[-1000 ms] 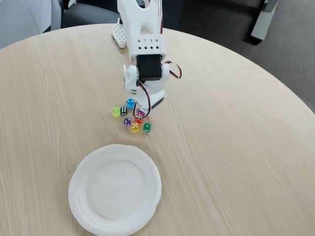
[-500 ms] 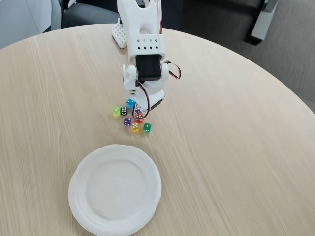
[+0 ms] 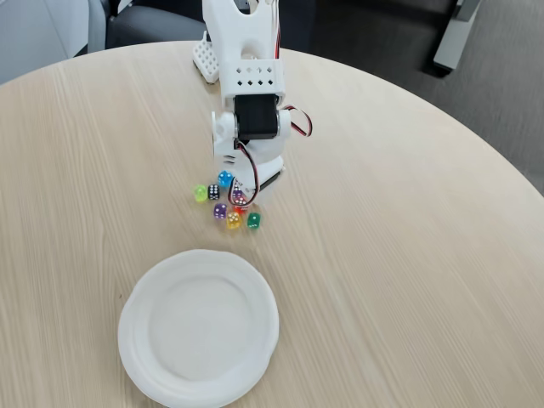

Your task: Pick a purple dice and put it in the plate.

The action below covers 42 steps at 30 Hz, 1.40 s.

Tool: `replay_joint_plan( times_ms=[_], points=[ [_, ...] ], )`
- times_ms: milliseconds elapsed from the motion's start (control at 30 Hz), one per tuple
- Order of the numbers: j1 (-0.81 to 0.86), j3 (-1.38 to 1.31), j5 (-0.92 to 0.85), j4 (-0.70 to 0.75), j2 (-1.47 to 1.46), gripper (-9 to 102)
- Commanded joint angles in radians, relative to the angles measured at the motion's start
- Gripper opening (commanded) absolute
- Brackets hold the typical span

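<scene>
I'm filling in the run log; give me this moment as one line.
gripper: down among dice, jaw state unclear | translucent purple dice: on wooden table | round white disposable plate: empty

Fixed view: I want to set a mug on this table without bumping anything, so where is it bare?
The whole right side of the table is bare wood, and so is the far left. It is crowded in the middle, where the dice cluster sits under the gripper. The plate takes the near edge, leaving only a narrow strip between it and the dice.
</scene>
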Motion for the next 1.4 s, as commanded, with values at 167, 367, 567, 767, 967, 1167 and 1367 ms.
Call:
replay_joint_plan(
  times_ms=[167, 367, 567, 767, 967, 1167, 1367],
  points=[
    [0.011, -0.020, 0.009, -0.006, 0.008, 20],
    [0.012, -0.020, 0.012, -0.006, 0.008, 20],
    [-0.008, -0.021, 0.025, -0.006, 0.008, 20],
    [-0.009, -0.021, 0.023, -0.006, 0.008, 20],
    [-0.078, -0.021, 0.043, -0.006, 0.009, 20],
    [-0.144, -0.021, 0.066, -0.006, 0.015, 20],
    [-0.132, -0.021, 0.061, -0.006, 0.009, 17]
  ],
)
